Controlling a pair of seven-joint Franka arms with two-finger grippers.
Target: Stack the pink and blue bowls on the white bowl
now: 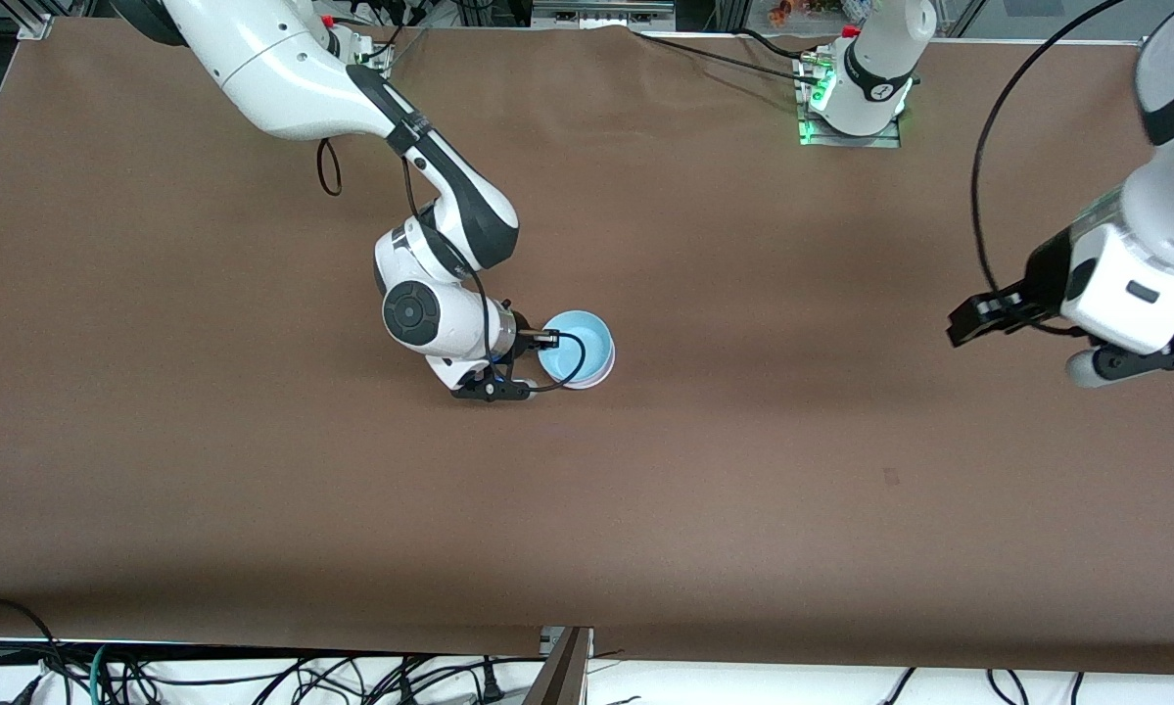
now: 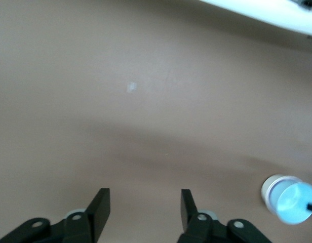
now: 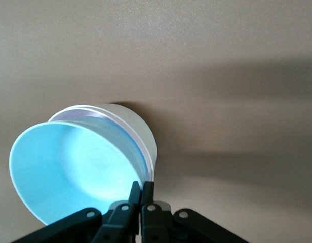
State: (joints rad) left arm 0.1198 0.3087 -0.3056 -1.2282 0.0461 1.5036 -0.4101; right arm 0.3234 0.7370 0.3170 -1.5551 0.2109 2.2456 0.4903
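- Brown tabletop [image 1: 645,509] is filling the front view; mid-table the blue bowl [image 1: 577,348] is sitting in the white bowl [image 1: 587,382], the right gripper [image 1: 533,364] pinching its rim, while the left gripper [image 1: 1086,343] is hanging over the left arm's end
- Left wrist view: fingers [image 2: 99,206] are standing spread over bare tabletop, bowls well apart
- Right wrist view: fingers [image 3: 134,195] are pressing together on the blue rim, tilted in the white bowl [image 3: 138,129]; pink edge is showing between

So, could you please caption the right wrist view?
Right gripper shut on blue bowl rim, tilted into white bowl.
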